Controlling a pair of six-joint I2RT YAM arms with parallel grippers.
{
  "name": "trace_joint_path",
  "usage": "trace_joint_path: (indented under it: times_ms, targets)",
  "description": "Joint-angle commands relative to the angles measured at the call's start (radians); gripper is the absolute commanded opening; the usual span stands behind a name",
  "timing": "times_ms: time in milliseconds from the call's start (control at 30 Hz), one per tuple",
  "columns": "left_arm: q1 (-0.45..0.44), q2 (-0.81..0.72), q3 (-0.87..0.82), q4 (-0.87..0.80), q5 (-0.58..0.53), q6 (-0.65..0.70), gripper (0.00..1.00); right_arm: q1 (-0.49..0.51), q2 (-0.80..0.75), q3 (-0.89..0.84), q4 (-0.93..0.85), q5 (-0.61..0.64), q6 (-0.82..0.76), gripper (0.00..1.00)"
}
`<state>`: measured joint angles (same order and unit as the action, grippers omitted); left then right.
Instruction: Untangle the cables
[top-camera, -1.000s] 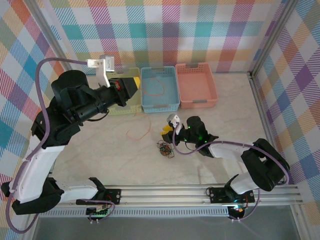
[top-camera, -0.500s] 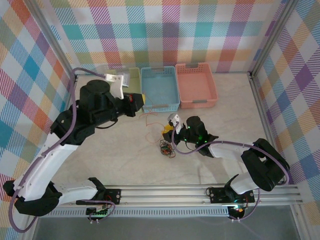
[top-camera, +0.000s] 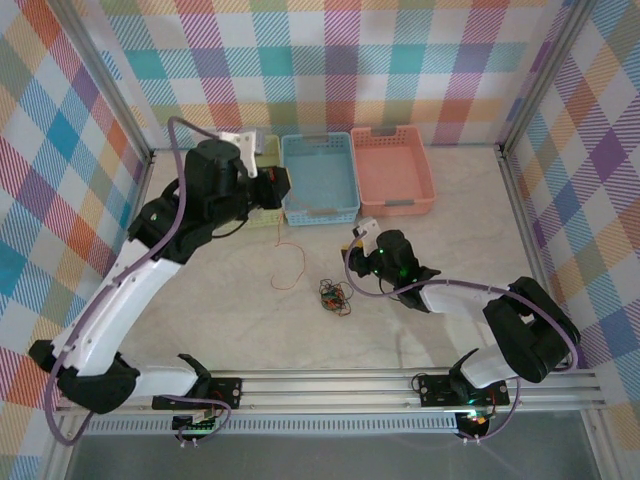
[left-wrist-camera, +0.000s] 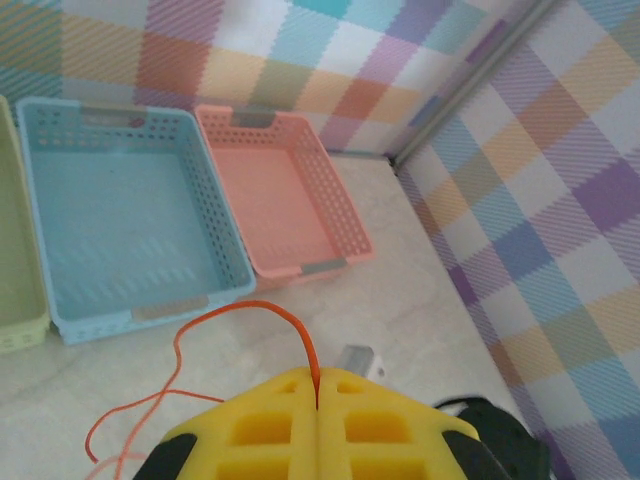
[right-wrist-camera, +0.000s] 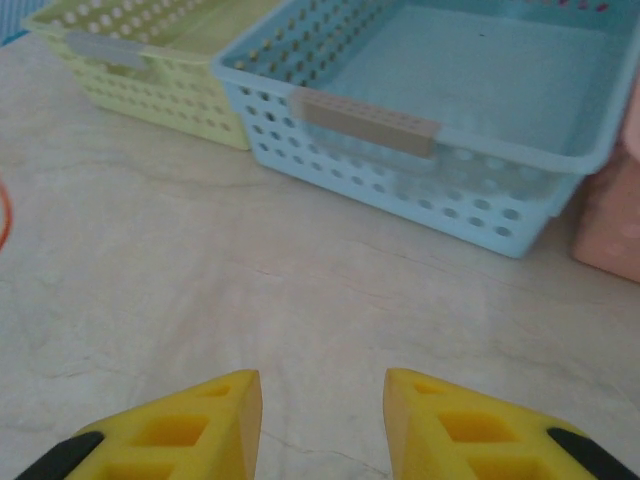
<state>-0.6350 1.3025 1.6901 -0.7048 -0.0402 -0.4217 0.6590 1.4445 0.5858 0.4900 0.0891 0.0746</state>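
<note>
The left jaws are clamped on an orange wire (left-wrist-camera: 305, 338) that trails down toward the desk (top-camera: 200, 290) in front of the blue basket (top-camera: 320, 213). The right jaws stand partly open and empty, near the tangled clump (top-camera: 334, 296) but apart from it.

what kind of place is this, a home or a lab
Probably a robot lab test cell, not a home: plaid walls box in a tabletop, a left arm and right arm are bolted to a rail, and a blue basket and pink basket sit at the back.

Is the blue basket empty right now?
Empty. The blue basket has a bare floor from the left wrist; the orange wire is outside it.
</note>
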Motion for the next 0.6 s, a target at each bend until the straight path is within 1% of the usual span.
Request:
trace_joint_path:
  times_ms: [0, 100, 200, 300, 333, 400, 500, 567]
  targets:
    - [0.048, 0.048, 0.103, 0.013, -0.047, 0.028, 0.00, -0.004, -0.024, 0.015, -0.013, 0.038, 0.034, 0.38]
    - [0.101, 0.131, 0.221, 0.011, -0.006, 0.021, 0.00, -0.006, -0.022, 0.015, -0.014, 0.036, 0.036, 0.39]
    - [0.135, 0.214, 0.338, 0.023, 0.000, 0.030, 0.00, -0.007, -0.022, 0.018, -0.015, 0.028, 0.037, 0.38]
    - [0.159, 0.292, 0.425, 0.083, 0.008, 0.046, 0.00, -0.008, -0.028, 0.011, -0.010, 0.029, 0.040, 0.39]
    - [0.167, 0.328, 0.465, 0.088, 0.016, 0.049, 0.00, -0.010, -0.030, 0.006, -0.002, 0.029, 0.042, 0.39]
    - [0.188, 0.427, 0.590, 0.077, 0.070, 0.059, 0.00, -0.012, -0.035, 0.001, 0.004, 0.026, 0.044, 0.39]
    - [0.203, 0.577, 0.766, 0.047, 0.101, 0.067, 0.00, -0.014, -0.030, 0.006, 0.002, 0.017, 0.045, 0.39]
    - [0.210, 0.657, 0.818, 0.064, 0.140, 0.066, 0.00, -0.015, -0.029, 0.007, -0.003, 0.013, 0.044, 0.39]
